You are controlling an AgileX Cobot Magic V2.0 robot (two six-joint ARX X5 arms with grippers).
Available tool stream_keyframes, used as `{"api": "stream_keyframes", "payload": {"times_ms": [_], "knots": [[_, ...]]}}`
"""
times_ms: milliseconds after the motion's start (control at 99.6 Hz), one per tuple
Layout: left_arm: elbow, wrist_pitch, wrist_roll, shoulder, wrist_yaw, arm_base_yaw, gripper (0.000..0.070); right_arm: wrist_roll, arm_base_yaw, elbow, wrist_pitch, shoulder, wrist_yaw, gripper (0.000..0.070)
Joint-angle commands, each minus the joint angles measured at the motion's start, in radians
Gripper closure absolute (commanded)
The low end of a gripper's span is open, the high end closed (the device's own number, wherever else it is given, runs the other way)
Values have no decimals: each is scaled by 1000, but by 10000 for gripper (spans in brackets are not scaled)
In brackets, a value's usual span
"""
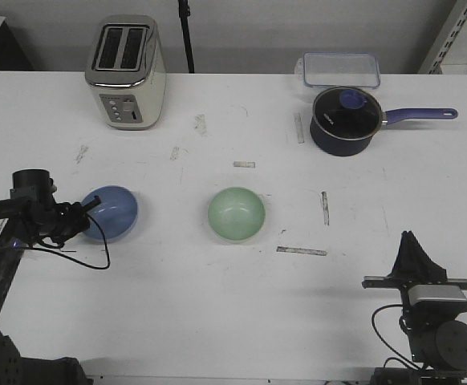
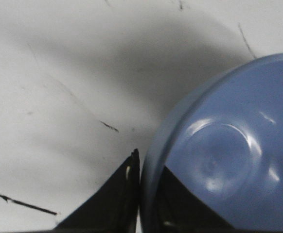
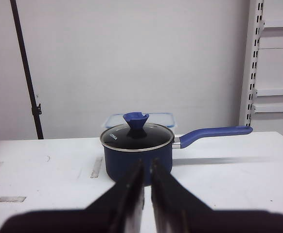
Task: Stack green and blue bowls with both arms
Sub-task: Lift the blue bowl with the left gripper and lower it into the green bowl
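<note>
- Your left end effector [image 1: 89, 210] sits at the 9 o'clock rim of the blue bowl [image 1: 111, 212], low over the white counter [image 1: 217, 305].
- In the left wrist view, 1 finger [image 2: 117, 204] lies outside the blue bowl [image 2: 229, 155] wall and the other lies inside it, so the rim runs between them; the jaws stand narrow, closed down on that rim.
- The blue bowl is held by its rim just off the counter, at about 9 o'clock from the green bowl [image 1: 237, 212], the 2 well apart.
- The green bowl stands upright near the counter's middle, nothing touching it.
- Your right end effector [image 1: 411, 249] is at about 4 o'clock from the green bowl, well apart from both bowls, near the counter's front edge.
- In the right wrist view its fingers [image 3: 129, 194] run almost parallel with only a thin slit between them, gripping nothing.
- That view looks level across the counter at the navy saucepan [image 3: 137, 150], lid on, its purple handle [image 3: 214, 133] pointing to 3 o'clock.
- In the front view the saucepan [image 1: 344, 120] stands at about 1 o'clock from the green bowl, with a clear lidded container [image 1: 340, 70] just behind it.
- A cream toaster [image 1: 126, 72] stands at about 12 o'clock from the blue bowl, at the counter's far edge.
</note>
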Motion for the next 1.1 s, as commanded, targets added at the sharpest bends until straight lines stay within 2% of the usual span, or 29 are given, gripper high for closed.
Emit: {"api": "stream_keyframes", "payload": {"times_ms": [0, 151, 352, 743, 934, 1095], "knots": [[50, -24, -26, -4, 6, -15, 700, 16, 1, 3, 10, -3, 0, 683], [152, -92, -30, -5, 6, -78, 699, 16, 1, 3, 10, -3, 0, 683], [278, -96, -64, -5, 6, -196, 699, 17, 1, 3, 10, -3, 0, 683], [329, 16, -207, 74, 6, -529, 699, 16, 1, 3, 10, -3, 0, 683], [417, 11, -208, 192, 6, -647, 699, 16, 1, 3, 10, -3, 0, 683], [488, 13, -208, 285, 6, -703, 699, 16, 1, 3, 10, -3, 0, 683]]}}
